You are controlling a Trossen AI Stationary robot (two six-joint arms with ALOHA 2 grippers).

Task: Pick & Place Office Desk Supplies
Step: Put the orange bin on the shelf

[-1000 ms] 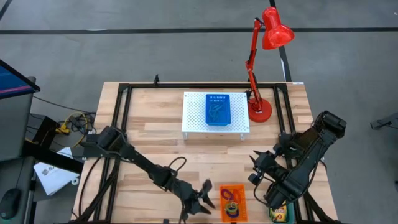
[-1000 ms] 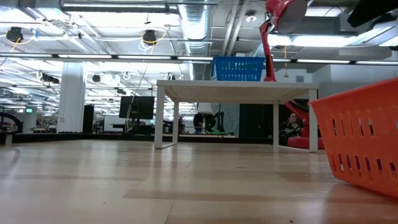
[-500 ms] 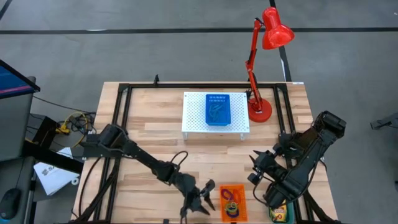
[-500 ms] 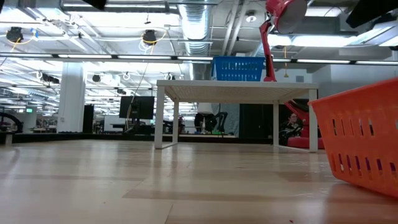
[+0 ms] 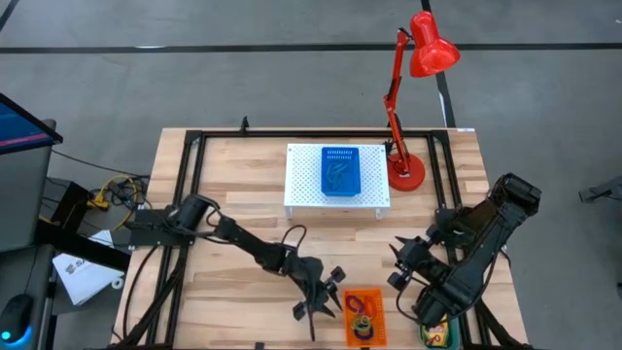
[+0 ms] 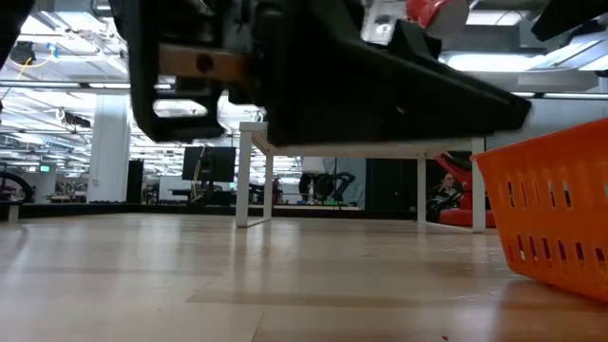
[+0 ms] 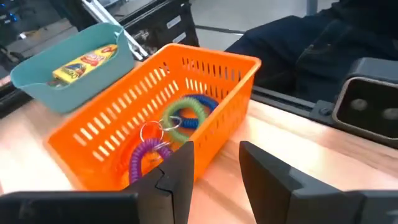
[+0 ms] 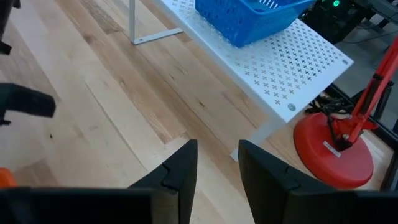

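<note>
Left gripper (image 5: 326, 292) spread, empty, just left of orange basket (image 7: 205, 74); approach step. Next: reach in, pinch a coil loop (image 7: 149, 155).

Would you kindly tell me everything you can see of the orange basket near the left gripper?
The orange basket is a small rectangular tray, plastic by its look, with slotted walls and an open top. It stands upright on the wooden table, beside a teal bin. Inside lie coiled loops: purple, blue and yellow-green. The left gripper hangs close beside it, fingers apart, holding nothing and not touching it.
</note>
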